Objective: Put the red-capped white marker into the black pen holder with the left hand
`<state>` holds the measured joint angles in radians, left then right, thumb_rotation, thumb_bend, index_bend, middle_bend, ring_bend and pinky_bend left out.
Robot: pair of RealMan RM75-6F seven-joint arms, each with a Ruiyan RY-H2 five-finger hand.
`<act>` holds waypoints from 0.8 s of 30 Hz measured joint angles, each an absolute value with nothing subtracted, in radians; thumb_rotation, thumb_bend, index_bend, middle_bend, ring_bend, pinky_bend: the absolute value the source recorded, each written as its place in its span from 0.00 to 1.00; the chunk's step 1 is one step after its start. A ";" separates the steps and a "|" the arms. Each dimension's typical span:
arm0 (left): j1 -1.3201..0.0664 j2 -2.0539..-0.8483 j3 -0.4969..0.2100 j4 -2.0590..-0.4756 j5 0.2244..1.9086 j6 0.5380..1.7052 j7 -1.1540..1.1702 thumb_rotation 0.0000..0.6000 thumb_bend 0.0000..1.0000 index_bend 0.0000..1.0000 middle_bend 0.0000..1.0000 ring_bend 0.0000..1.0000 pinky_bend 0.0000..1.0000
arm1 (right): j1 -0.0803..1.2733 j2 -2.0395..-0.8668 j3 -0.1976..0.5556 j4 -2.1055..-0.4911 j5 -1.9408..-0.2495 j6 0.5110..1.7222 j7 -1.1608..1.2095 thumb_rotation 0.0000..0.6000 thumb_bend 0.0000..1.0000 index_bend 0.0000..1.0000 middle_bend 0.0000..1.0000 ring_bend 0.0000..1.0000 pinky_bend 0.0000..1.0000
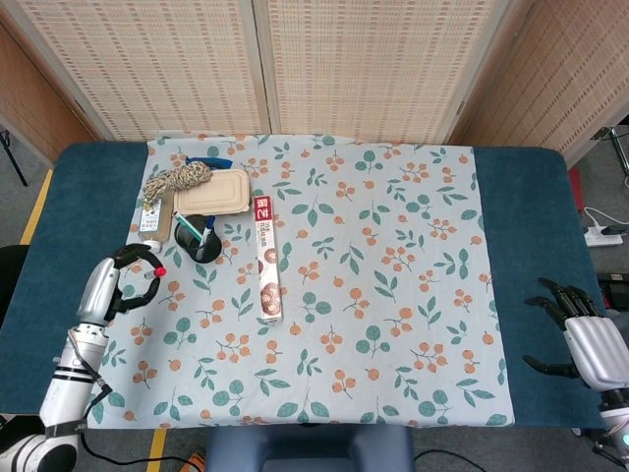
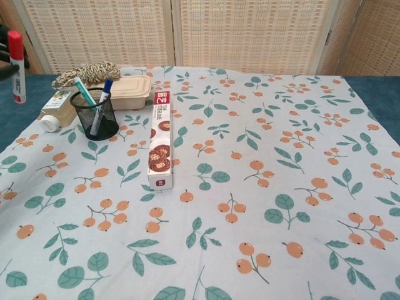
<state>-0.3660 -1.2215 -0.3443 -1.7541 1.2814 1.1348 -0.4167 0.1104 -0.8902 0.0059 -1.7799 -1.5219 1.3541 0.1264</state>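
My left hand [image 1: 116, 280] is raised over the left edge of the floral cloth and holds the white marker [image 2: 17, 70] upright, red cap [image 1: 159, 269] on top. In the chest view the marker stands at the far left edge, and only a dark sliver of the fingers shows. The black mesh pen holder [image 1: 197, 238] stands right of and beyond the hand, with two blue pens in it [image 2: 95, 115]. My right hand [image 1: 586, 340] rests open at the far right over the blue table covering, holding nothing.
Around the holder lie a tan lunch box [image 1: 212, 191], a coil of rope [image 1: 181, 178] and a small bottle [image 1: 150, 224]. A long chocolate box [image 1: 266, 258] lies lengthwise right of the holder.
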 measured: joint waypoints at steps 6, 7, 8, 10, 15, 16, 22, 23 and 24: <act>-0.456 -1.124 -0.384 -1.676 1.367 0.940 -0.821 1.00 0.39 0.56 0.61 0.23 0.19 | 0.104 -0.889 0.007 -1.790 -1.518 1.366 0.107 1.00 0.00 0.26 0.06 0.11 0.10; -0.478 -1.122 -0.387 -1.648 1.376 0.910 -0.858 1.00 0.39 0.56 0.61 0.23 0.19 | 0.103 -0.889 0.007 -1.791 -1.515 1.367 0.104 1.00 0.00 0.26 0.06 0.11 0.10; -0.500 -1.123 -0.389 -1.618 1.384 0.886 -0.886 1.00 0.39 0.57 0.61 0.23 0.19 | 0.102 -0.889 0.008 -1.792 -1.512 1.368 0.102 1.00 0.00 0.26 0.06 0.11 0.10; -0.550 -1.138 -0.391 -1.541 1.398 0.846 -0.932 1.00 0.39 0.57 0.61 0.23 0.19 | 0.099 -0.888 0.010 -1.795 -1.504 1.371 0.097 1.00 0.00 0.26 0.06 0.11 0.10; -0.657 -1.217 -0.383 -1.340 1.419 0.778 -1.022 1.00 0.39 0.57 0.61 0.23 0.19 | 0.094 -0.887 0.015 -1.799 -1.488 1.376 0.092 1.00 0.00 0.26 0.06 0.11 0.10; -0.673 -1.233 -0.381 -1.305 1.421 0.770 -1.039 1.00 0.39 0.58 0.61 0.23 0.19 | 0.094 -0.887 0.016 -1.800 -1.485 1.376 0.087 1.00 0.00 0.26 0.06 0.11 0.10; -0.757 -1.326 -0.342 -1.100 1.451 0.732 -1.163 1.00 0.39 0.58 0.61 0.23 0.19 | 0.095 -0.891 0.020 -1.809 -1.469 1.370 0.064 1.00 0.00 0.26 0.06 0.11 0.10; -0.764 -1.338 -0.333 -1.077 1.457 0.730 -1.183 1.00 0.39 0.57 0.61 0.23 0.19 | 0.096 -0.892 0.020 -1.810 -1.467 1.367 0.059 1.00 0.00 0.26 0.06 0.11 0.10; -0.771 -1.348 -0.323 -1.055 1.463 0.729 -1.204 1.00 0.39 0.57 0.61 0.23 0.19 | 0.098 -0.894 0.021 -1.811 -1.462 1.362 0.051 1.00 0.00 0.26 0.06 0.11 0.10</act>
<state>-0.7711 -1.3480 -0.3235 -1.0554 1.4631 0.7291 -1.2037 0.0975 -0.8938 0.0207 -1.8110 -1.4621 1.3618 0.0510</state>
